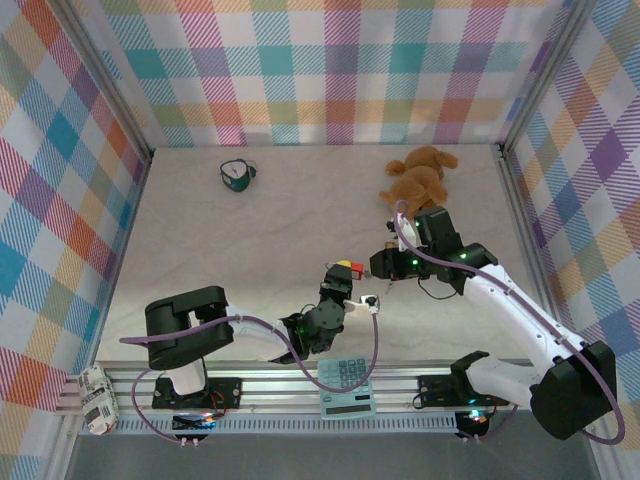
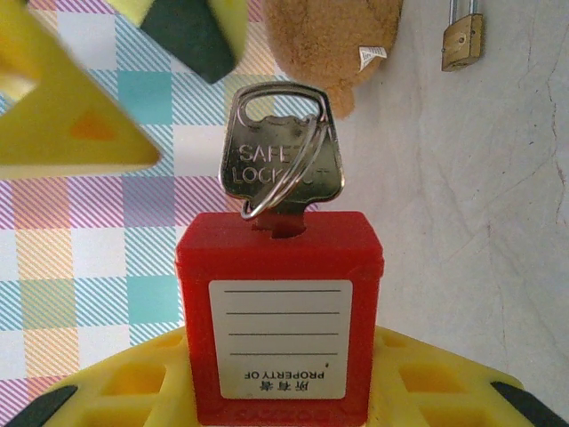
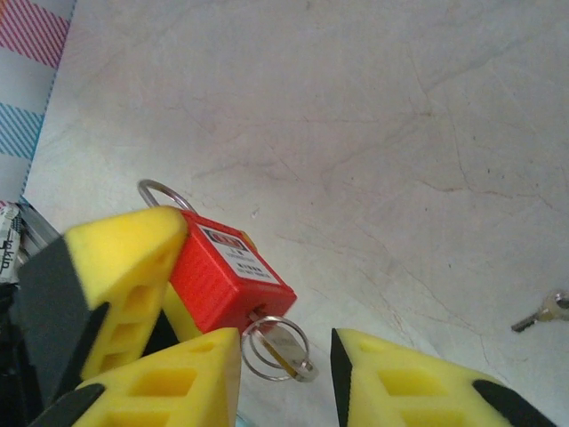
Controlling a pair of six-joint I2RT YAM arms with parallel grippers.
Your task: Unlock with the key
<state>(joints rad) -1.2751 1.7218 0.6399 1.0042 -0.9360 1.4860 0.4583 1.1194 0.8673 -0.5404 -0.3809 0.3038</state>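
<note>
Key (image 2: 280,156) sits inserted in red padlock (image 2: 280,329), gripped by left tool (image 2: 280,405).

The padlock (image 2: 280,258) is glossy red plastic, its key (image 2: 280,151) shiny metal, the teddy (image 2: 329,44) fuzzy cloth.

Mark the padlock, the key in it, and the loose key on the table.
padlock (image 2: 280,258): left wrist view, red face above the label.
key (image 2: 262,160): left wrist view, stamped bow.
loose key (image 3: 542,313): right wrist view, its middle.
</note>
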